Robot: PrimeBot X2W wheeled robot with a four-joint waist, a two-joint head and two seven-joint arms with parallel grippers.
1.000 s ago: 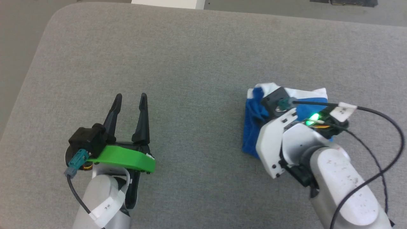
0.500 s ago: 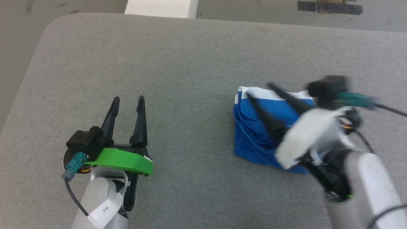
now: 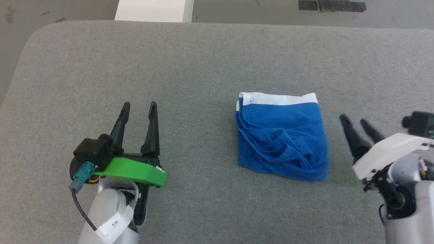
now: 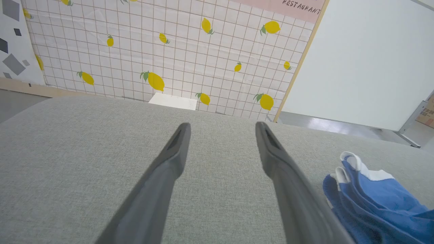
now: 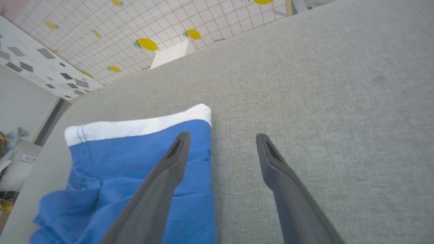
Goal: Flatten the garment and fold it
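Off came your right gripper! A second earlier it was pressed down on top of the garment; by this moment it had swung clear to the garment's right, fingers spread apart and holding nothing. The garment lay released on the grey padded surface, a folded blue square with its white band along the far edge, creased through the middle and layered loosely along its left edge. Your left gripper, well off to the garment's left, had not budged, fingers apart and empty too.

Trouble from here, as I judged it: those loose left-hand layers could slide open if you went back in low, and a fingertip catching the right edge would drag the whole fold askew.

Your right forearm reached in from the near right of the garment, fingers slanting toward its right edge, near but not touching. Your left fingers pointed straight away, roughly parallel with the garment's left edge.
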